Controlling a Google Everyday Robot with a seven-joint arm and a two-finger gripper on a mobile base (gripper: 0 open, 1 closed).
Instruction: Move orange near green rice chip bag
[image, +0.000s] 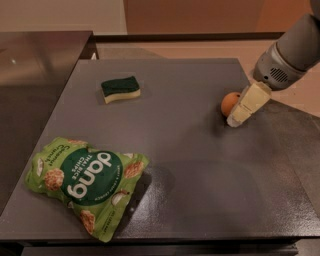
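Observation:
The orange (229, 102) sits on the grey table (190, 165) at the right, partly hidden behind the gripper. The gripper (235, 120) reaches down from the upper right, its pale finger (248, 103) in front of the orange's right side in the view, not touching it, tip still well above the table. The green rice chip bag (85, 183), crinkled light green with a dark "dang" circle, lies flat at the front left, far from the orange.
A dark green and yellow sponge (120, 89) lies at the back left of the table. A dark counter (35, 65) adjoins the table's left side. The table's front edge runs along the bottom of the view.

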